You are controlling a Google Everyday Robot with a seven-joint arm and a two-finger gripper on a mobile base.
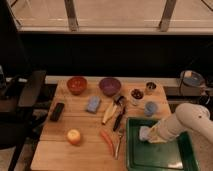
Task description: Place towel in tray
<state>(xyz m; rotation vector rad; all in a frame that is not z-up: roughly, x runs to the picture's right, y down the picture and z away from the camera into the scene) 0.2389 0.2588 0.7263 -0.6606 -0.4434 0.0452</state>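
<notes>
The towel (144, 132) is a small pale blue cloth held in my gripper inside the green tray (165, 159), near its upper left corner. The tray sits at the right front of the wooden table. My gripper (151, 136) is at the end of the white arm (189, 121), which reaches in from the right. The gripper is down in the tray, holding the towel. The arm hides part of the towel.
On the table are a red bowl (76, 85), a purple bowl (109, 86), a blue sponge (93, 104), a banana (108, 114), a black block (57, 111), an orange fruit (73, 136), a carrot (107, 142), utensils (118, 120) and a blue cup (150, 108). A dark chair (27, 95) stands at the left.
</notes>
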